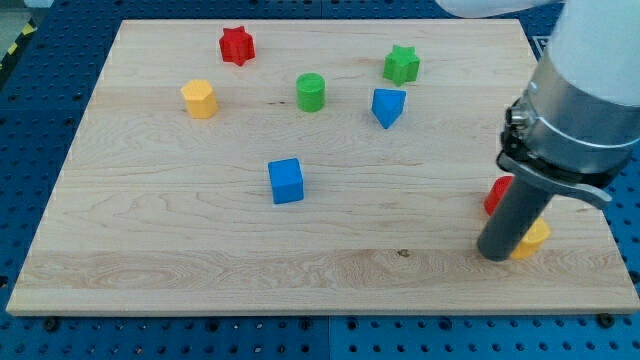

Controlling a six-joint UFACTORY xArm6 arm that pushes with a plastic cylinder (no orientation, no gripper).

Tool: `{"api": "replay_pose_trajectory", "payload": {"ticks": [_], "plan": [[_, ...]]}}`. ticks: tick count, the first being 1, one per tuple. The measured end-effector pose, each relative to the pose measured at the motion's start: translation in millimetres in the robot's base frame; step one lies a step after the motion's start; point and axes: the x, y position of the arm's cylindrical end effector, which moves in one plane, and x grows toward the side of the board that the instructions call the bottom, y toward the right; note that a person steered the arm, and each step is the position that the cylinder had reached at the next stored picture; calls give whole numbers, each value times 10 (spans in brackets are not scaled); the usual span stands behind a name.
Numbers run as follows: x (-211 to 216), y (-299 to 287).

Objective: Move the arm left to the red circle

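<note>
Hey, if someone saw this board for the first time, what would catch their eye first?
First, the big arm at the view's right, its dark rod ending in my tip near the board's bottom right edge. Half hidden behind the rod sit a red block and a yellow block, right beside the tip. Next, the blue cube alone mid-board, and the red star at the top.

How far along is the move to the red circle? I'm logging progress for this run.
Mostly done: my tip is already low at the view's right, close beside the red circle, which the rod partly hides. In hand: the tip sits just below that block, with the yellow block right next to it. Left: closing onto the circle's left side; contact cannot be judged. The other blocks lie far off from the view's left to just right of its centre.
</note>
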Motion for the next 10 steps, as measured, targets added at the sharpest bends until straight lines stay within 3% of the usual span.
{"api": "replay_pose_trajectory", "payload": {"ticks": [2,4,10], "plan": [[0,35],[-206,-483],[-431,-1053]]}}
